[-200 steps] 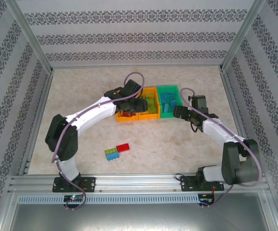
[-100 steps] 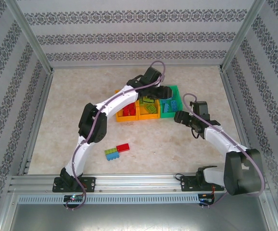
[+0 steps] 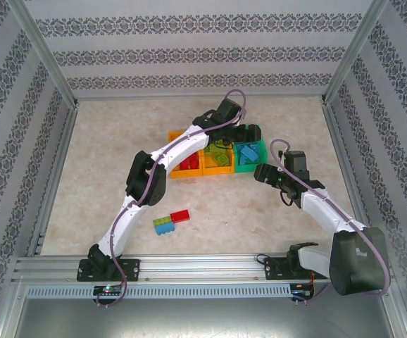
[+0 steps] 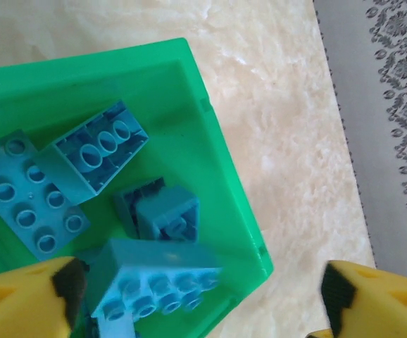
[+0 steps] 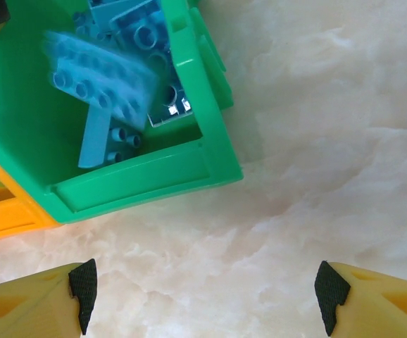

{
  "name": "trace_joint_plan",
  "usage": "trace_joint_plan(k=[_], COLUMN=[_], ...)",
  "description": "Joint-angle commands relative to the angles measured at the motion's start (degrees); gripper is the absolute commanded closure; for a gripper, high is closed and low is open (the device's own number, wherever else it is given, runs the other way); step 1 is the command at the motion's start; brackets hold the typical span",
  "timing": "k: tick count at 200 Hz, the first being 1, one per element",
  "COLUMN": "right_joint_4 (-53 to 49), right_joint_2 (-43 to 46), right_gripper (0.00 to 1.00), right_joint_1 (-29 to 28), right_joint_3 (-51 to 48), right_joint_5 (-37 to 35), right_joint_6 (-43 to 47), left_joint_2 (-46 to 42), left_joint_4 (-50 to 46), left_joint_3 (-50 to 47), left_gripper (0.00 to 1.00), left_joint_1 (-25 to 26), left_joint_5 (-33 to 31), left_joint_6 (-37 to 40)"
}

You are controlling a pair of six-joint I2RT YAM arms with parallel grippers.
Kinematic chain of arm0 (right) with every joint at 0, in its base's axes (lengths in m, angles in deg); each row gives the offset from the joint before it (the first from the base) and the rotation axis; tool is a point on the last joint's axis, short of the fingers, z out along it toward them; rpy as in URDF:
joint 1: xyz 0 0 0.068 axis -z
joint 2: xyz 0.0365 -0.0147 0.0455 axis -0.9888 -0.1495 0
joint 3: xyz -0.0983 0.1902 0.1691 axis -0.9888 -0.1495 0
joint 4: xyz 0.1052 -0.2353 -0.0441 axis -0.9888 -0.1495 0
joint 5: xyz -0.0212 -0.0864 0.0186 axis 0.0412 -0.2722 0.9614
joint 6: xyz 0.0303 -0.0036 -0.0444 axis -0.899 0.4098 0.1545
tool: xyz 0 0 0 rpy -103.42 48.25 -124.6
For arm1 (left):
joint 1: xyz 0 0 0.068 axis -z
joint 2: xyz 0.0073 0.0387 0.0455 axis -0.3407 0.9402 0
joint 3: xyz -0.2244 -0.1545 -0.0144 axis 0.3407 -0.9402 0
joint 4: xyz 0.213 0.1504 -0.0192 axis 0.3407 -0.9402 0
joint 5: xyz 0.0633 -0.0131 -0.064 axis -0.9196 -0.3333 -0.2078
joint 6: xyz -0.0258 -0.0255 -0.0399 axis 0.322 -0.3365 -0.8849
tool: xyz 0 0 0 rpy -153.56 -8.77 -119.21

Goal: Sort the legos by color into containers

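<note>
Three joined containers stand mid-table: two orange bins (image 3: 202,167) and a green bin (image 3: 244,166). My left gripper (image 3: 249,134) hangs open over the green bin (image 4: 217,141), its yellow fingers (image 4: 27,296) spread wide. A blurred blue lego (image 4: 154,282) is loose just below them, above several blue legos (image 4: 94,151) lying in the bin. My right gripper (image 3: 261,172) is open over bare table just right of the green bin (image 5: 140,179), with nothing between its fingers (image 5: 84,285). The same blurred blue lego (image 5: 98,81) shows in the right wrist view.
A red lego (image 3: 180,215), a light green lego (image 3: 163,220) and a blue lego (image 3: 165,229) lie together on the table near the left arm's base. Red and green legos fill the orange bins. Patterned walls and a metal frame (image 3: 55,70) enclose the table.
The left arm swung right from the orange bins to over the green bin and opened, letting go of a blue lego. The right gripper shifted slightly toward the near edge.
</note>
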Motion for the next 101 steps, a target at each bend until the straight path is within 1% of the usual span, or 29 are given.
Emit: trace_joint_plan(k=[1,20,40,57,77,101], right_joint_4=[0.0,0.2,-0.2,-1.0,1.2,3.9], right_joint_2=[1.7,3.6,6.1,8.1,9.0,6.0], right_gripper=[0.17,0.17,0.17,0.17,0.17,0.18], right_joint_1=[-1.4,-4.6,-10.2,-16.5,-25.0,-34.0], right_joint_3=[-0.1,-0.6,-1.4,-2.0,-3.3,-2.4], right_joint_5=[2.5,2.0,0.6,-2.5,-6.8,-10.5], right_joint_6=[1.4,2.5,2.9,1.2,-1.6,-4.3], left_joint_2=[-3.2,-6.5,-11.1,-16.0,-22.2,-28.1], left_joint_4=[0.3,1.9,4.2,7.0,11.7,14.3], left_joint_3=[-0.9,-4.2,-9.4,-15.2,-23.4,-31.3], left_gripper=[0.00,0.00,0.00,0.01,0.00,0.00], left_joint_1=[0.2,0.5,0.5,0.5,0.2,-0.8], left_joint_5=[-0.4,-1.3,-3.0,-5.8,-9.4,-12.9], left_joint_6=[0.7,1.2,1.9,3.4,4.9,5.8])
